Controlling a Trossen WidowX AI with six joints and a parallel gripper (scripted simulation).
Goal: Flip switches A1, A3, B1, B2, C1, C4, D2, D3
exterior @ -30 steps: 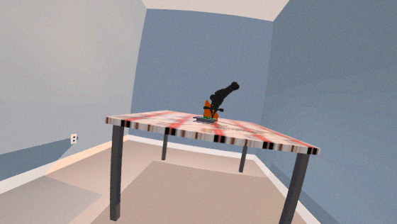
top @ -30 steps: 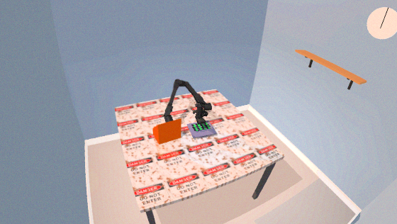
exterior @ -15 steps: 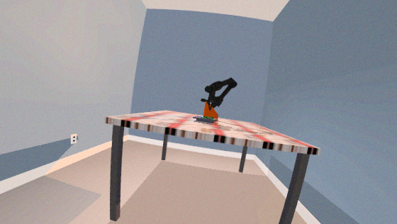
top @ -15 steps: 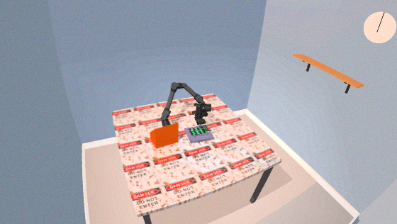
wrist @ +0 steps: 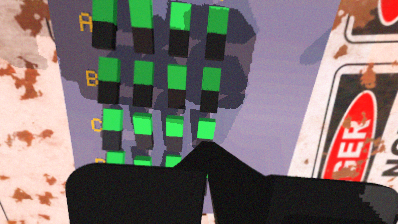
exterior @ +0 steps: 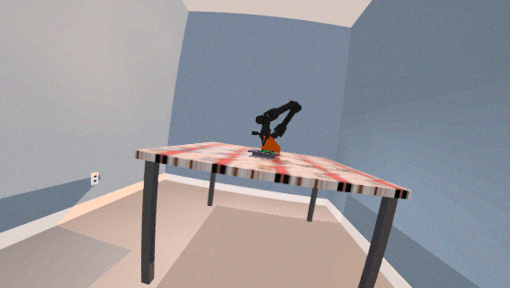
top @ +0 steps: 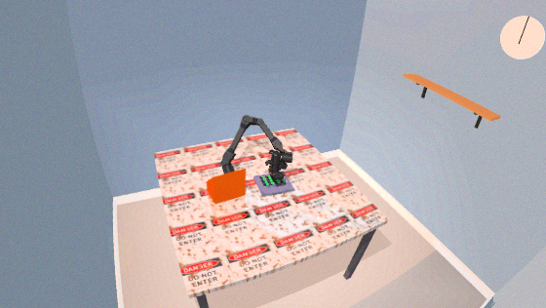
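The purple switch panel lies on the table. In the wrist view its rows A, B and C show four switches each, with green far halves and black near halves. Row D is partly hidden by the fingers. My gripper is shut and empty, pointing down low over the panel. Its tips cover the near half of switch C4; whether they touch it I cannot tell. Switch C3 is left of the tips and switch B4 beyond them. D4 is hidden; which ends are raised is hard to tell.
An orange block stands on the table beside the panel, near the arm's base. An orange shelf is on the wall, away from the arm.
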